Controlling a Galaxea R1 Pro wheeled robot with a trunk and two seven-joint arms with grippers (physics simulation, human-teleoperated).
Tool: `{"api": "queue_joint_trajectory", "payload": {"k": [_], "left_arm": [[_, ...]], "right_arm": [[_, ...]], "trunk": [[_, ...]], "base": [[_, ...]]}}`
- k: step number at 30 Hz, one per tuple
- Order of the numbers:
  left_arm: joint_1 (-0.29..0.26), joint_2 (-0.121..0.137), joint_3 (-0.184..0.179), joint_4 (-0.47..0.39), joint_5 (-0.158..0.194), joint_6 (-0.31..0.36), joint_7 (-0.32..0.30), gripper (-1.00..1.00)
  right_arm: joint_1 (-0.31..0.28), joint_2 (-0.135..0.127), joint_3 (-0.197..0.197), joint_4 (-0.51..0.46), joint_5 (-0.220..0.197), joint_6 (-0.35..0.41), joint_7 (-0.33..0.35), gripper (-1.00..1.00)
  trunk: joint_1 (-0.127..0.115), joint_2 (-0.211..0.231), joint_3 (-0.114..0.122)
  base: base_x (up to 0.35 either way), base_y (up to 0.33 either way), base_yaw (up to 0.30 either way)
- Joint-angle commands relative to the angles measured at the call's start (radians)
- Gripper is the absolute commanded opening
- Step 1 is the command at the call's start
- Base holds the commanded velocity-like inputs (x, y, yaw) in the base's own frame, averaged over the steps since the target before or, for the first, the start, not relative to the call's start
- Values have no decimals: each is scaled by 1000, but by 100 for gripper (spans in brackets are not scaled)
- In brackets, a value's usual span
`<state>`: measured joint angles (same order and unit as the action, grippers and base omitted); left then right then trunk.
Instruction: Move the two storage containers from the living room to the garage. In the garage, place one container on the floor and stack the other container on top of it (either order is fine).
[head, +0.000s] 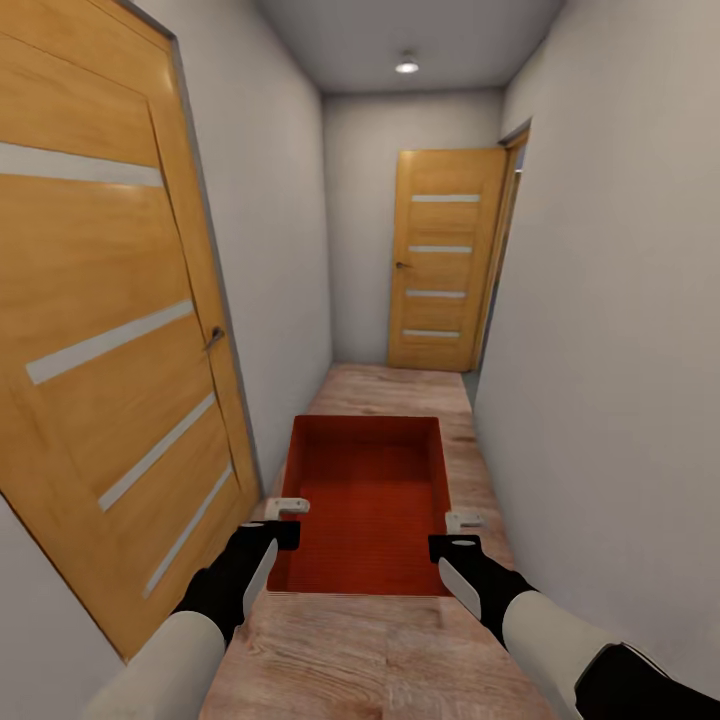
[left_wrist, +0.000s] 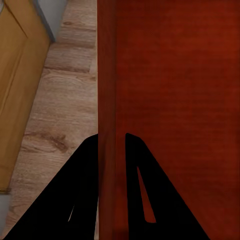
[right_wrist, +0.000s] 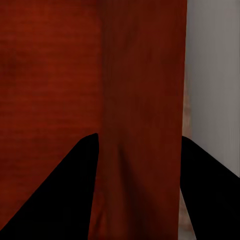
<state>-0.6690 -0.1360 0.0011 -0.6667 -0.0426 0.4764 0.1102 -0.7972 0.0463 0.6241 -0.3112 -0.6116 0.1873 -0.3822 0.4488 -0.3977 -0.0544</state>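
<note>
One red-orange storage container (head: 365, 500), open-topped and empty, hangs level in front of me between both arms over a light wood-plank corridor floor. My left gripper (head: 285, 520) is shut on its left wall; in the left wrist view the black fingers (left_wrist: 132, 165) straddle that wall (left_wrist: 107, 100). On the opposite side, my right gripper (head: 462, 530) is shut on the right wall, and the right wrist view has that wall (right_wrist: 142, 100) filling the gap between the two fingers (right_wrist: 85, 165).
I am in a narrow corridor with white walls (head: 600, 350). A large orange-brown door (head: 120, 330) is close on the left. Another door (head: 445, 260) stands open at the far end, beside a doorway (head: 505, 260) on the right. Wood planks (head: 400, 650) run ahead.
</note>
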Motion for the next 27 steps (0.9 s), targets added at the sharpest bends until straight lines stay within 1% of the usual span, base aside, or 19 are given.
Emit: {"api": "queue_joint_trajectory", "payload": {"k": [1,10,18,27], "left_arm": [[0,-1,3,4,-33,8,32,-100],[0,-1,3,4,-33,8,32,-100],[0,-1,3,4,-33,8,32,-100],[0,-1,3,4,-33,8,32,-100]], "right_arm": [[-2,0,-20,-8,27,-17,-7,-100],[-2,1,-19,-8,27,-17,-7,-100],[-2,1,-19,-8,27,-17,-7,-100],[-2,1,-19,-8,27,-17,-7,-100]], "trunk": [[1,-2,-2],[1,-2,-2],[1,-2,-2],[1,-2,-2]], "base": [[322,0,0],[322,0,-6],[322,0,-146],[322,0,-24]]}}
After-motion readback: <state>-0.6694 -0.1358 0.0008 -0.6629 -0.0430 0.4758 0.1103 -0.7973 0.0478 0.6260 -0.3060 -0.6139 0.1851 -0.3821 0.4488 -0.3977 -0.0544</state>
